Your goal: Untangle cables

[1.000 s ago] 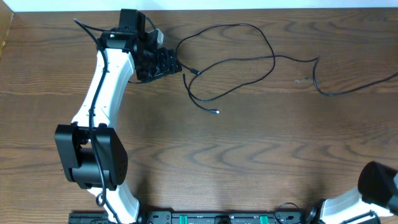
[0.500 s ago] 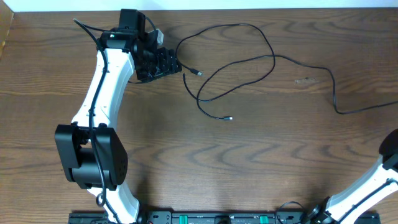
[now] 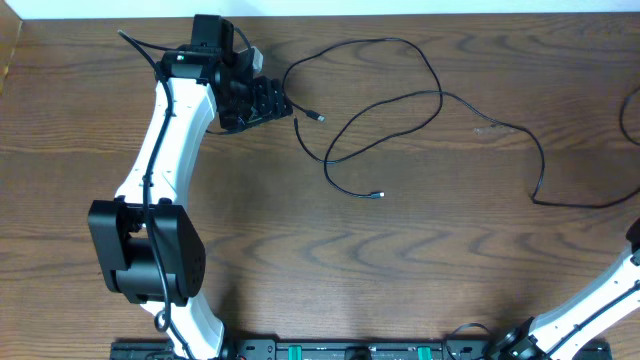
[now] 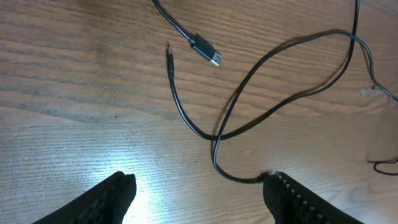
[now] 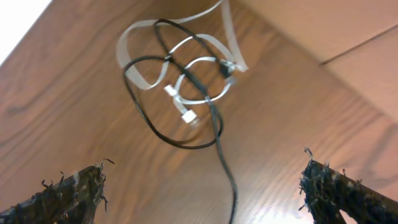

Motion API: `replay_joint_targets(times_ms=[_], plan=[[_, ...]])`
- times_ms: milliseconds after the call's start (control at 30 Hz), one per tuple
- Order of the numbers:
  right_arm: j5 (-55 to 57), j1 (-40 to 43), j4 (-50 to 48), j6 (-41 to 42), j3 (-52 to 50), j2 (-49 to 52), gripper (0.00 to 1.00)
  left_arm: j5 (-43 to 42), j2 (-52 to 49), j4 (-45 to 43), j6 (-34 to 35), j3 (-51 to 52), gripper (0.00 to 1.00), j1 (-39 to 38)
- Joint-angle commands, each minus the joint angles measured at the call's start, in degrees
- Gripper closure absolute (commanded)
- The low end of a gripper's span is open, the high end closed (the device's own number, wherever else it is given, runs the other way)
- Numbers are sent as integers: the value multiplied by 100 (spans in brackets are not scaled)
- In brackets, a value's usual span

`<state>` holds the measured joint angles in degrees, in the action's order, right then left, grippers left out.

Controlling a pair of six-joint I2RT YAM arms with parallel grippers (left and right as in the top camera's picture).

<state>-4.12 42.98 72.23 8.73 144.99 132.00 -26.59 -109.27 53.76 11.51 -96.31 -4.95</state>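
Overhead, you have the left gripper (image 3: 262, 102) near the back edge of the table (image 3: 200, 300), just left of centre. The black cables (image 3: 400, 100) loop across the middle, showing two plug ends (image 3: 378, 195).

From the left wrist, its two fingers (image 4: 115, 196) stand apart, released and holding nothing. Two plug ends lie ahead, and one cord runs under the right-hand finger.

From the right wrist, the right gripper (image 5: 204, 167) is spread wide and released. One white cable (image 5: 231, 37) lies tangled with one black one.
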Motion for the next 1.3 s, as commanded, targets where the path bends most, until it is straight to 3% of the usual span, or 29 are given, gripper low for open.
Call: replay_joint_targets(times_ms=[0, 133, 367, 567, 933, 1100, 1267], plan=[[-1047, -140, 50, -229, 42, -483, 1, 72, 105, 17, -142, -13, 29, 33], [-2789, -671, 243, -876, 42, -868, 1, 74, 111, -94, -306, -20, 29, 35], [-2686, -2157, 929, -1506, 39, -879, 1, 562, 566, -247, -393, -262, 29, 85], [-2120, -3333, 988, -1504, 37, -872, 5, 1014, 1261, -240, 31, -271, 29, 382], [-1484, -5495, 560, -81, 28, -330, 22, 1082, 1641, 13, 190, -256, 29, 1067], [-918, -6430, 315, 1327, 28, 372, 34, 1084, 1641, 151, 186, -254, 29, 1067], [-839, -6848, 219, 1823, 28, 881, 50, 1084, 1641, 149, 186, -254, 29, 1067]])
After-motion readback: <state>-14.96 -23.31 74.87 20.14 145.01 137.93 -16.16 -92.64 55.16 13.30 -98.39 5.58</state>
